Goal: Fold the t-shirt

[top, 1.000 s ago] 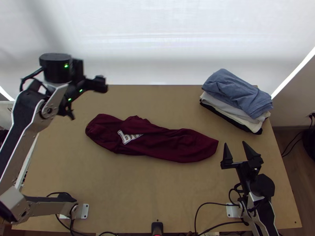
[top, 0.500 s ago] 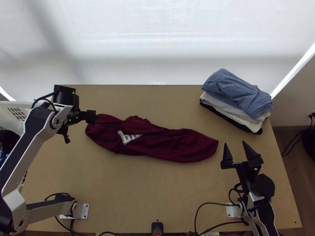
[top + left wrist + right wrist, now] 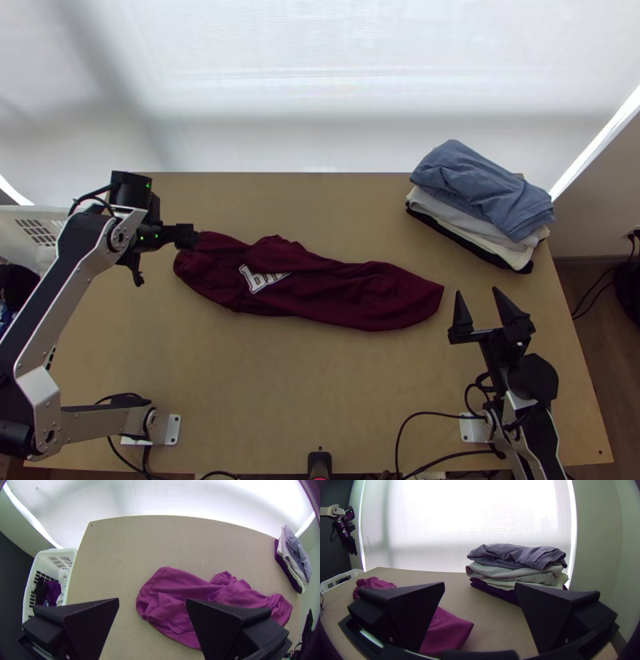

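A dark red t-shirt lies bunched lengthwise across the middle of the table, part of a white print showing near its left end. My left gripper is above the table at the shirt's left end; in the left wrist view the left gripper stands open, the magenta-looking shirt below it. Beyond the shirt's right end, my right gripper is open with nothing between its fingers. In the right wrist view the right gripper has the shirt's end beside one finger.
A stack of folded clothes stands at the table's back right, blue-grey on top. A white basket holding clothes is beside the table's left edge. Bare tabletop lies behind the shirt, and cables run along the near edge.
My left arm has come down the picture from the upper left, toward the shirt's left end, and has barely shifted over the last half second. The right arm and the shirt have kept still.
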Motion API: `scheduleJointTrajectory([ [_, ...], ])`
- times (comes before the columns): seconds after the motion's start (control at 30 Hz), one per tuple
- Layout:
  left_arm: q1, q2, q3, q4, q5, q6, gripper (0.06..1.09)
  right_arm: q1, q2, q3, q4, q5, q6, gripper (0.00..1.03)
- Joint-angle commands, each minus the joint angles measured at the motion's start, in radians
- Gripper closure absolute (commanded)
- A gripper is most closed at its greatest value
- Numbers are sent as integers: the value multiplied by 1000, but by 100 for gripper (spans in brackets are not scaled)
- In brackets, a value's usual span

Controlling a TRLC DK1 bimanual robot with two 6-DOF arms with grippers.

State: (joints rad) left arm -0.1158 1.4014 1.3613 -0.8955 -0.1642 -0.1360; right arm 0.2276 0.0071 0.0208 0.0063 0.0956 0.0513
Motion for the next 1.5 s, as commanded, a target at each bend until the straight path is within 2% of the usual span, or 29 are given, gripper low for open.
scheduleJointTrajectory([
  [0.0,-1,-13,59,1,9,-30,11,-2,-9,-13,-3,0,-4,4],
  [0.3,97,2,105,-51,8,-1,11,-2,-9,-13,-3,0,-4,4],
  [0.57,165,185,75,-56,37,53,11,-2,-9,-13,-3,0,-2,4],
  [0.8,148,274,67,-10,51,12,11,96,-9,-13,-5,-8,-2,4],
  [1.03,151,283,56,4,63,-5,11,113,-9,-13,-5,-8,-2,5],
  [1.1,156,283,64,4,63,-8,11,85,-10,-13,-2,-8,-1,4],
  [1.27,168,277,84,6,65,-17,11,90,-1,56,17,-8,-53,4],
  [1.37,171,257,94,7,65,-28,11,127,82,133,24,-10,-105,5],
  [1.47,169,229,104,9,65,-39,11,182,287,272,6,-10,-130,5],
])
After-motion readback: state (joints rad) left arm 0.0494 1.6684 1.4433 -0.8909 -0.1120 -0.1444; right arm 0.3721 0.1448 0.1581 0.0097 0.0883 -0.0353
